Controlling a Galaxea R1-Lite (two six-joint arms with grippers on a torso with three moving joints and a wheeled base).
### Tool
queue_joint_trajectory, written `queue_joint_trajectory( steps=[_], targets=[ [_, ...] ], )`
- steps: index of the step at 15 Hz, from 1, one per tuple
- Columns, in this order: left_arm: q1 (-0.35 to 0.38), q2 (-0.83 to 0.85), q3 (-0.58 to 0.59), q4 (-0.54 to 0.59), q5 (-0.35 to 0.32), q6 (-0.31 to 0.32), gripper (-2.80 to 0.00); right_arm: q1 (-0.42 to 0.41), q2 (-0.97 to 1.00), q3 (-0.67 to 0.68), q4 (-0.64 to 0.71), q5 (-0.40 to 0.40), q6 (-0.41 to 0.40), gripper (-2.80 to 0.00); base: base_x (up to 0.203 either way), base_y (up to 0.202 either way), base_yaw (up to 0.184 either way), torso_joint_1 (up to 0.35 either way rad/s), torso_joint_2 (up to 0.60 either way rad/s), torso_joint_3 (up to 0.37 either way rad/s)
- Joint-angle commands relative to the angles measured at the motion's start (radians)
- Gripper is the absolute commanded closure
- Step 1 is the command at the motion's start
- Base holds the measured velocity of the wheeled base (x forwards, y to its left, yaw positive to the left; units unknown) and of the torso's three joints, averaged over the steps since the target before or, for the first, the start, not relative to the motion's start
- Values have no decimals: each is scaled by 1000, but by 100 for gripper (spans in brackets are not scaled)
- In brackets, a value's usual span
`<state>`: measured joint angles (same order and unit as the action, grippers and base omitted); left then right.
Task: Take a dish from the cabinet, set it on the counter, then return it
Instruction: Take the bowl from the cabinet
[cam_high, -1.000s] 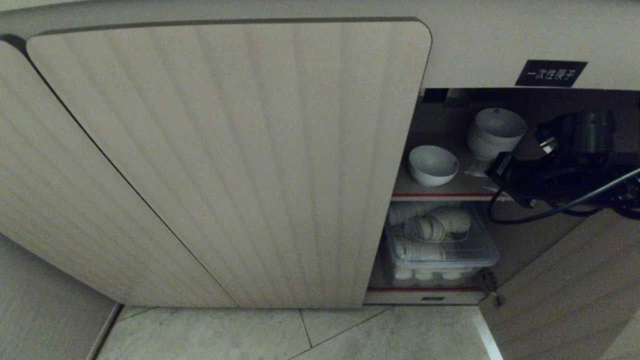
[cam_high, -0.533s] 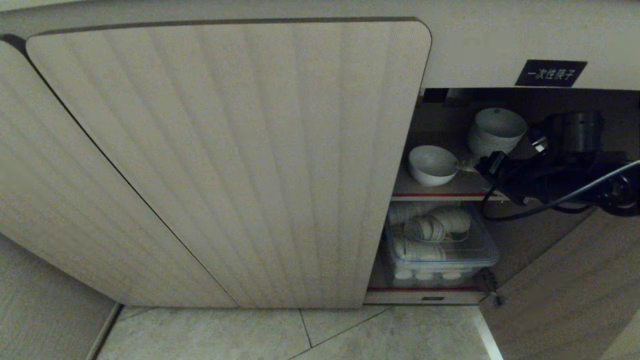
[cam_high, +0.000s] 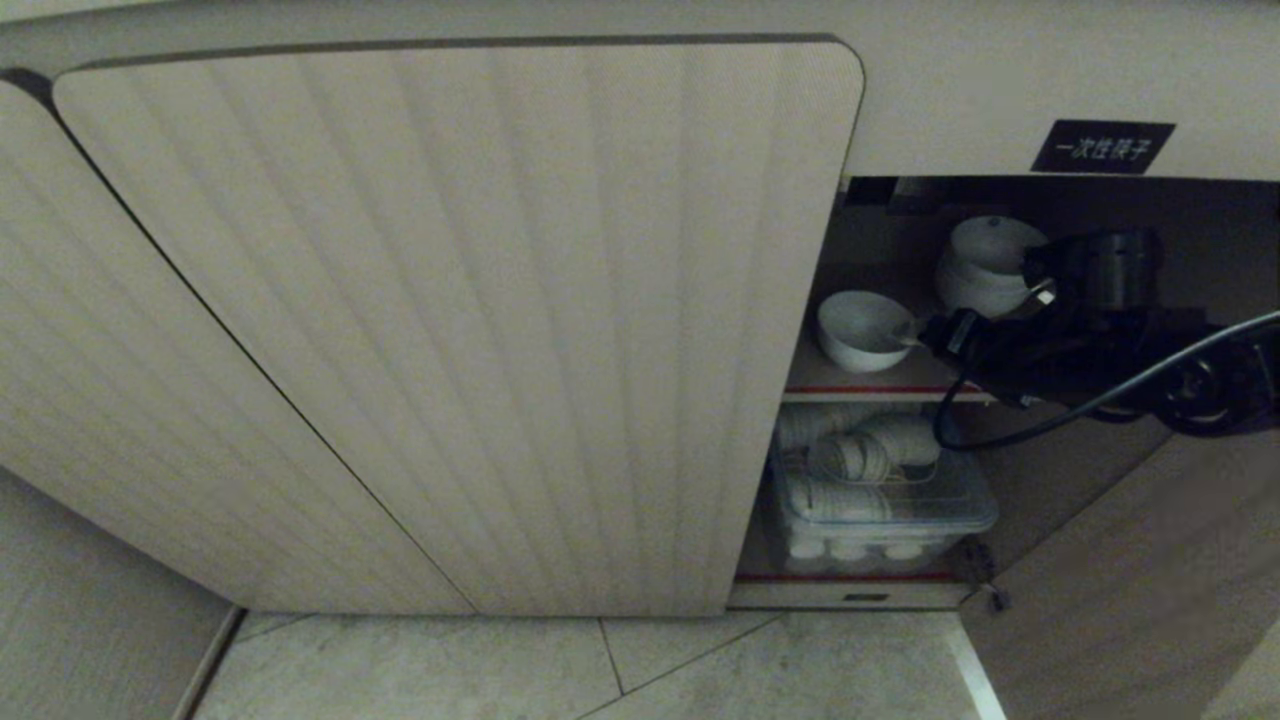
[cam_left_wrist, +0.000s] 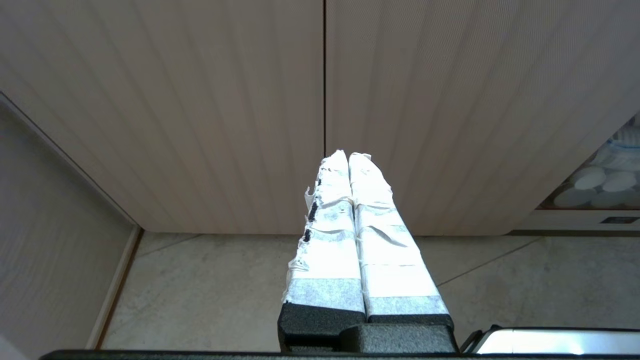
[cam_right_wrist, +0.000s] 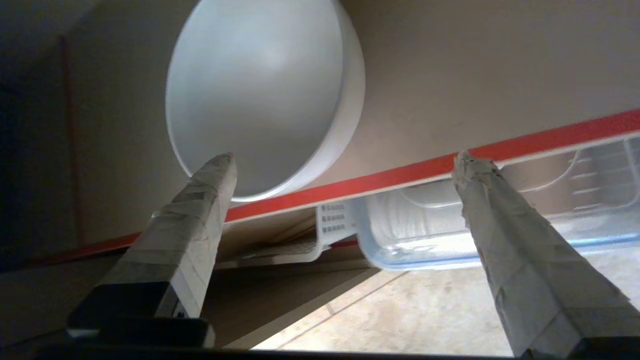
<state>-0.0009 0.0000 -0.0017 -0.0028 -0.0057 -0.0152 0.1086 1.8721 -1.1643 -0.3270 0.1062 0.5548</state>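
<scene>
One black label reads 一次性筷子 above cabinet

Low beige cabinet, ribbed doors: right bay open. Upper red-edged shelf: single white ceramic bowl at left; stack of white bowls behind, to its right. Lower shelf: clear plastic lidded bin holding stacked dishes. Right gripper just beside the single bowl, at shelf edge.

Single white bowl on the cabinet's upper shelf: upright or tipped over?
Upright. The single white bowl sits on its base on the upper shelf, its hollow facing up. The open right gripper is beside it.
</scene>
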Motion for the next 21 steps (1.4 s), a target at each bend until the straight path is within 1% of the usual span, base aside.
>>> queue_joint_trajectory(
  steps=[1,7,14,17,21],
  targets=[
    [0,0,0,0,0,0,0,3,10,-9,-3,-2,-2,-280,0,0,0,0,0,0],
    [-1,0,0,0,0,0,0,5,35,-18,-29,-20,-24,-280,0,0,0,0,0,0],
    [0,0,0,0,1,0,0,5,93,-80,-17,-19,-20,-280,0,0,0,0,0,0],
    [-1,0,0,0,0,0,0,3,98,-103,15,-17,-12,-280,0,0,0,0,0,0],
    [-1,0,0,0,0,0,0,3,130,-175,69,-17,-7,-280,0,0,0,0,0,0]
  ],
)
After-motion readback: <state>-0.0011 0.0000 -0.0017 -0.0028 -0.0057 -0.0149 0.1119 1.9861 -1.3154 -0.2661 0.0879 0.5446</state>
